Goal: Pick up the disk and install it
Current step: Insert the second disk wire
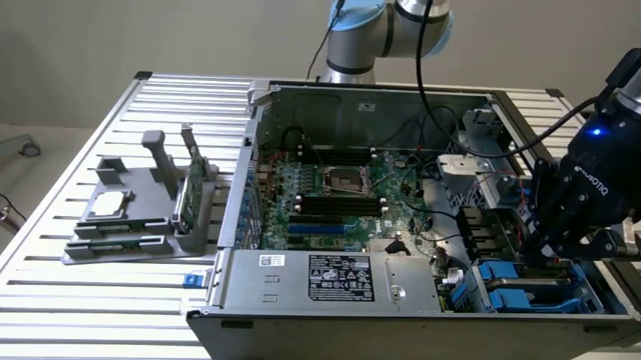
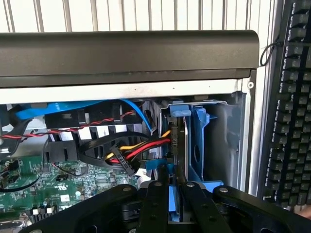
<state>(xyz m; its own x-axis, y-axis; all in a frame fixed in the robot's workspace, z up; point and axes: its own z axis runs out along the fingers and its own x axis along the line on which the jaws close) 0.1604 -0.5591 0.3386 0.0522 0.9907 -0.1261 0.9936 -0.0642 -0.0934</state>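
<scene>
Ribbed aluminium bench (image 1: 60, 300), open grey computer case (image 1: 300, 300): black gripper (image 2: 176, 194) at blue drive bay (image 2: 199, 141).
Narrow jaws pinching blue-framed silver-grey disk (image 2: 173, 201) edgewise; likely stiff, dense, shock-sensitive; best held by carrier frame.

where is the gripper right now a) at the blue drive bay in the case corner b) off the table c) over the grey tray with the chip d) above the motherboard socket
a, the gripper sits low over the blue drive bay at the exterior view's right end of the case, far from the grey tray.

A robotics lab bench is suggested: an opened computer case (image 1: 401, 225) is laid on a slatted aluminium table (image 1: 120, 300), and a grey fixture rack (image 1: 140, 217) is set beside it.
</scene>
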